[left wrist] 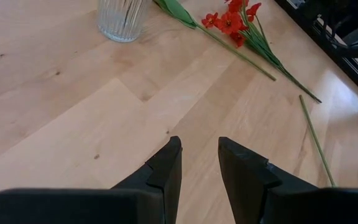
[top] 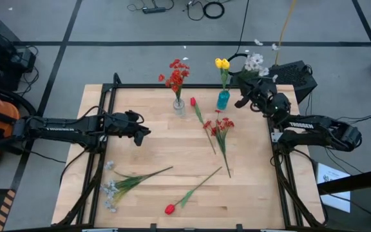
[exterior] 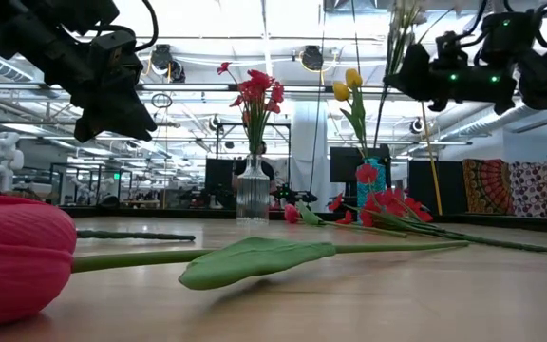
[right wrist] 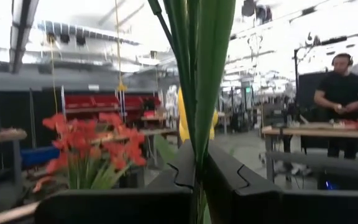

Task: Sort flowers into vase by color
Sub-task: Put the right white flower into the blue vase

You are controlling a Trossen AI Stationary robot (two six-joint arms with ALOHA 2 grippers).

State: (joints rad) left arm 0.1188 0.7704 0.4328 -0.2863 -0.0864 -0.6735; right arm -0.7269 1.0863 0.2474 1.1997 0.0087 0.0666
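Wooden table is strewn with loose flowers. Behind, a busy workshop is seen. White spray is pinched tight by the right gripper beside the blue vase, its stem mostly hidden. Left gripper is held half-open, empty.

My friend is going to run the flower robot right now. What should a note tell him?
Right gripper: shut on the stems of a white-blossom spray, held up beside the blue vase.
Left gripper: part open, empty, hovering over the wooden table.
Done: red cluster flowers stand in the clear ribbed glass vase; yellow tulips stand in the blue vase.
Left: a small red tulip, a red cluster bunch, a second white-grey spray and a large red tulip lie on the table. No third vase is visible for the white ones.
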